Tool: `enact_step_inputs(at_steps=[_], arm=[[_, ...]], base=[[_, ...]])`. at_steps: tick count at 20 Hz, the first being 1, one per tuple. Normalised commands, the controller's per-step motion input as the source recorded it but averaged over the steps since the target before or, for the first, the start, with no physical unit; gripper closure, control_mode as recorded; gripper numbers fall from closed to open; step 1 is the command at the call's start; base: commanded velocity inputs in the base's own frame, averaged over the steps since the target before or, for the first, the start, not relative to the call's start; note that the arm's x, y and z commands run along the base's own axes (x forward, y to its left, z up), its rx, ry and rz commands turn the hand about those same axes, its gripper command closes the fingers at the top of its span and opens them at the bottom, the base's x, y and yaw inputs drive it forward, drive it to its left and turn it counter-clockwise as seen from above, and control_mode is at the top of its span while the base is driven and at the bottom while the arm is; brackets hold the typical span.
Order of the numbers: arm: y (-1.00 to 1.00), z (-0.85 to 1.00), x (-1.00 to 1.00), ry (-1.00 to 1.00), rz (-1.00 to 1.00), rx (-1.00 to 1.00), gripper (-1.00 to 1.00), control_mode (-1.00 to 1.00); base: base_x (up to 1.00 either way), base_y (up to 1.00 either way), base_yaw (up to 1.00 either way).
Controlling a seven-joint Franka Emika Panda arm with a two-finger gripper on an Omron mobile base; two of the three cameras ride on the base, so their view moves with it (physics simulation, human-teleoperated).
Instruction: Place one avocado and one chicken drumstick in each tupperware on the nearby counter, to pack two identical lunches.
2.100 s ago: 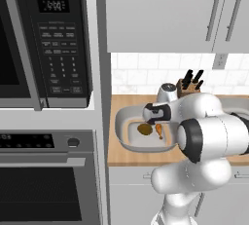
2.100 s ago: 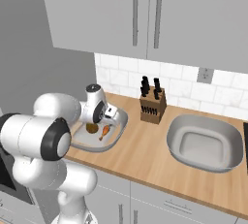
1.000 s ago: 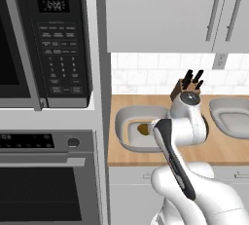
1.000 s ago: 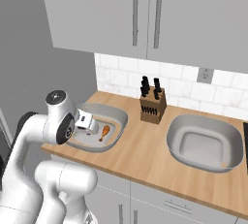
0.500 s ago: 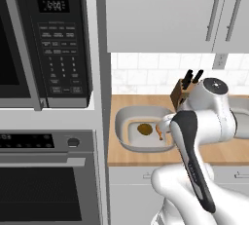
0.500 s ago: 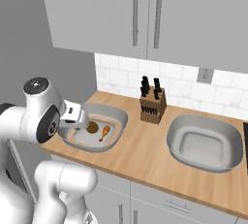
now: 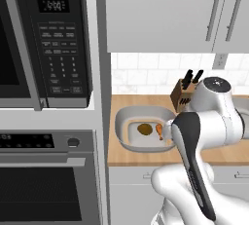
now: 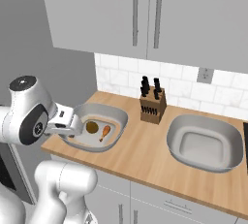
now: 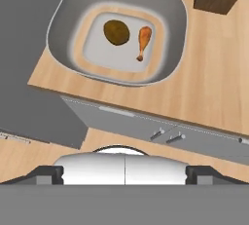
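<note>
Hand view: drumstick [image 9: 143, 40] lies ahead in the tupperware [image 9: 73, 9] beside the avocado [image 9: 116, 32], bone end nearest; gripper [image 9: 124, 171] spread wide, empty.

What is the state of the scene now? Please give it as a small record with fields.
left tupperware: holds one avocado and one chicken drumstick, lying side by side, apart
right tupperware: no food visible inside
knife block: upright on the counter, between the two containers
tool: open, holding nothing, beside the left container's near rim
lunches packed: one of two
</note>
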Motion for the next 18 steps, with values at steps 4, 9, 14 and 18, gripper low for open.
enact_step_inputs(at_steps=[4, 9, 14, 18], arm=[[0.00, -0.06, 0.00, -0.01, 0.00, 0.00, -1.00, -1.00], [0.01, -0.08, 0.00, -0.02, 0.02, 0.00, -1.00, 1.00], [0.00, 0.00, 0.00, 0.00, 0.00, 0.00, -1.00, 1.00], [0.00, 0.00, 0.00, 0.00, 0.00, 0.00, -1.00, 1.00]], base=[[0.00, 0.00, 0.00], [-0.06, 0.00, 0.02], [-0.75, 0.09, 0.18], [-0.69, 0.65, 0.61]])
